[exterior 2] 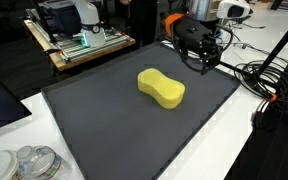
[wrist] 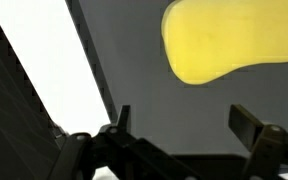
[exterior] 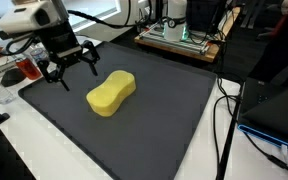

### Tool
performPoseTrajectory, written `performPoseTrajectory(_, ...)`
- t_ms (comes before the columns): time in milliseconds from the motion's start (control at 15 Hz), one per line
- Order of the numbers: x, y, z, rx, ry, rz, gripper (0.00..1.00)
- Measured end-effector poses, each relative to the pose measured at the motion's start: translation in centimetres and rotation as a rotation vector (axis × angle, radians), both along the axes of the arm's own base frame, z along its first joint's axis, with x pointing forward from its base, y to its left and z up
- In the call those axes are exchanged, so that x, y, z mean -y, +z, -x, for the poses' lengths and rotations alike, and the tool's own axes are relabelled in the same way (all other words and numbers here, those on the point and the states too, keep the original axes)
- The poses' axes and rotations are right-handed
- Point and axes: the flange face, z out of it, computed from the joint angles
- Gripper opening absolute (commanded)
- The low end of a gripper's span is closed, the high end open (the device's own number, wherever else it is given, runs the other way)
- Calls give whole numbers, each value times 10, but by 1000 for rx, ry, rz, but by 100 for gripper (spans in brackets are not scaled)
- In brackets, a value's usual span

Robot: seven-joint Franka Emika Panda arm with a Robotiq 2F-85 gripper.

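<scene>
Close under the wrist camera, the two black fingers (wrist: 246, 122) stand spread wide apart with nothing between them, hanging well above a dark grey mat (wrist: 134, 70) near its edge, where the white tabletop (wrist: 44, 70) begins. A little ahead of them lies a yellow sponge (wrist: 229, 40), flat on the mat and not touched by anything. In both exterior views the sponge (exterior: 111, 92) (exterior 2: 161, 88) sits near the middle of the mat (exterior 2: 104, 125), a rounded block pinched in at the waist like a peanut. The open fingers (exterior: 52, 72) are well above it and apart from it. It looks light, soft and springy, likely to squash under a firm squeeze rather than slip, and not fragile. The narrow waist seems the best place to take hold, with one finger on each long side. Farther back, off the mat, a wooden board carries a green-lit device (exterior 2: 84, 42), cables trail over the tabletop, and a few clear jars (exterior 2: 29, 162) stand at one corner. No label, brand or writing can be read on anything here
</scene>
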Motion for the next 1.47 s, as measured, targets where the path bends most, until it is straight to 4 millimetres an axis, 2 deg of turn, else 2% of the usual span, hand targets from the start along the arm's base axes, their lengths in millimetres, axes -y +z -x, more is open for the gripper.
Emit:
performPoseTrajectory(333, -64, 3, 9, 18, 204, 37, 100)
performPoseTrajectory(533, -96, 3, 20, 1, 96, 88, 100)
performPoseTrajectory(733, -121, 4, 33, -10, -63, 124, 100)
performPoseTrajectory(933, -133, 4, 46, -19, -229, 144, 100)
performPoseTrajectory(1133, -136, 3, 63, -25, -395, 177, 100)
performPoseTrajectory(1467, -121, -8, 97, -28, -671, 239, 100)
